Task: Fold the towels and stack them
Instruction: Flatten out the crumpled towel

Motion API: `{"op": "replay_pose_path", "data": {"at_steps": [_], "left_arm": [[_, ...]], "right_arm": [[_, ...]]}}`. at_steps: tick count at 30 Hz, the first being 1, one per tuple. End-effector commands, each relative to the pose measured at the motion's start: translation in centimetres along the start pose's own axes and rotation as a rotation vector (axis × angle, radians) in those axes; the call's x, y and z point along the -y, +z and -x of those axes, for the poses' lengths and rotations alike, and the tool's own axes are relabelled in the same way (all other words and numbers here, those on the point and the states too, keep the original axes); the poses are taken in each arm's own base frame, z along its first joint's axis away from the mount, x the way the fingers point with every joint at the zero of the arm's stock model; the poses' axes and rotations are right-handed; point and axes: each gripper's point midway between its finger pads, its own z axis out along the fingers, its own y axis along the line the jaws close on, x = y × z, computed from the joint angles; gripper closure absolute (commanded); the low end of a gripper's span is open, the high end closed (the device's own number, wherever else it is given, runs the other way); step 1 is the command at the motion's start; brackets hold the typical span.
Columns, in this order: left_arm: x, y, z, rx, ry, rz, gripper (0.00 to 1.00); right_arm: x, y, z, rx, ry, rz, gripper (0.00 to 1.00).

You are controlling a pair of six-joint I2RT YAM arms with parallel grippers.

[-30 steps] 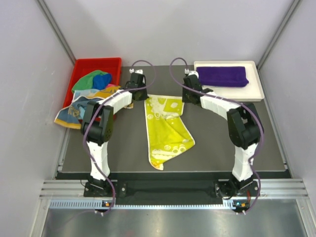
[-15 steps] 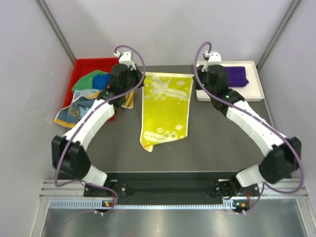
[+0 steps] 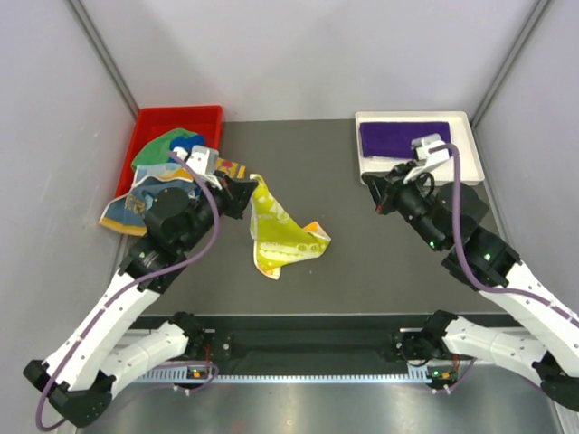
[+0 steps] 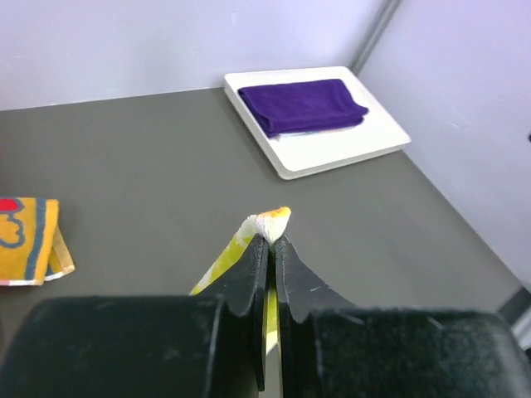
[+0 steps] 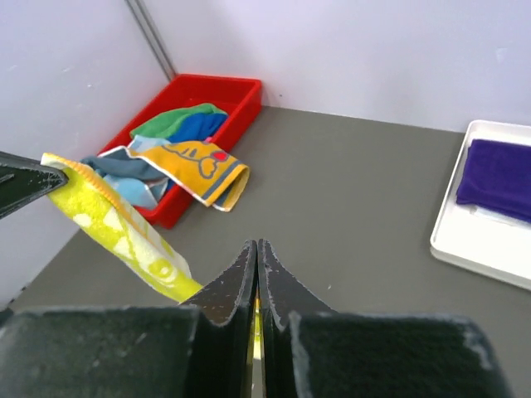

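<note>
Left hand (image 4: 271, 247) closed, pinching one corner of the yellow towel (image 3: 282, 237); in the left wrist view the corner is seen poking out just past the fingertips. That corner is held up off the counter (image 3: 362, 262), left of centre. The rest of the yellow towel is draped down and to the right from the grip and lies in a loose, crumpled heap on the counter around the middle, unfolded. Right hand (image 5: 256, 253) closed with the fingers pressed together and nothing gripped. In the top view it is seen apart from the yellow towel, to the right of it, near the near-left corner of the white tray (image 3: 425, 172). A thin yellow sliver is visible in the gap between the right fingers in the right wrist view; it is read as cloth lying beyond the fingers. Purple towel (image 3: 404, 137) is laid folded and flat in the white tray at the far right corner of the counter, along the tray's far side. Red bin (image 3: 172, 116) is placed at the far left corner. A green and blue bundle of towels (image 3: 172, 145) is heaped inside it. An orange and blue towel (image 3: 136, 203) is hung over the bin's near wall, with its end on the counter.
</note>
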Motion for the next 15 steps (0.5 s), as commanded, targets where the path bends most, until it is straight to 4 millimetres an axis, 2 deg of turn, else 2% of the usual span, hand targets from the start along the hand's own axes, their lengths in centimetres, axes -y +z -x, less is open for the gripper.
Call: {"op": "replay_pose_path", "data": {"at_steps": [1, 2, 6, 7, 9, 10, 11, 12, 13, 14, 15], "left_arm": [[1.5, -1.0, -1.9, -0.078, -0.023, -0.094, 1.00], [2.4, -1.2, -2.4, -0.106, -0.020, -0.144, 1.00], [4.4, -2.2, -6.8, -0.278, -0.087, -0.250, 1.00], [4.3, -2.7, -9.2, -0.325, -0.128, -0.251, 1.00], [5.3, -4.7, -10.4, -0.319, -0.160, -0.290, 1.00], [5.2, -5.6, -13.2, -0.373, -0.214, -0.298, 1.00], [5.6, -6.5, -14.4, -0.399, -0.239, -0.321, 1.00], [5.7, -7.7, -14.7, -0.391, -0.266, -0.337, 1.00], [5.0, -8.7, -17.7, -0.470, -0.348, -0.296, 1.00], [4.8, -9.4, -18.8, -0.495, -0.394, -0.283, 1.00], [4.5, -10.3, -19.1, -0.482, -0.438, -0.273, 1.00]], "right_arm": [[0.0, -0.7, -3.0, -0.071, 0.026, -0.019, 1.00], [-0.5, -0.8, -3.4, -0.078, 0.033, 0.000, 1.00], [-1.0, -0.6, -7.1, -0.151, 0.052, -0.004, 1.00], [-1.2, -0.6, -7.7, -0.158, 0.066, -0.005, 1.00], [-1.3, -0.6, -9.6, -0.188, 0.076, -0.015, 1.00], [-1.3, -0.6, -10.2, -0.197, 0.077, -0.022, 1.00], [-1.2, -0.4, -11.0, -0.211, 0.073, -0.030, 1.00], [-1.2, -0.2, -12.0, -0.226, 0.068, -0.034, 1.00], [-1.2, 0.1, -12.5, -0.236, 0.064, -0.035, 1.00], [-1.5, 0.8, -14.0, -0.279, 0.048, -0.028, 1.00], [-1.7, 1.2, -14.8, -0.302, 0.032, -0.023, 1.00]]}}
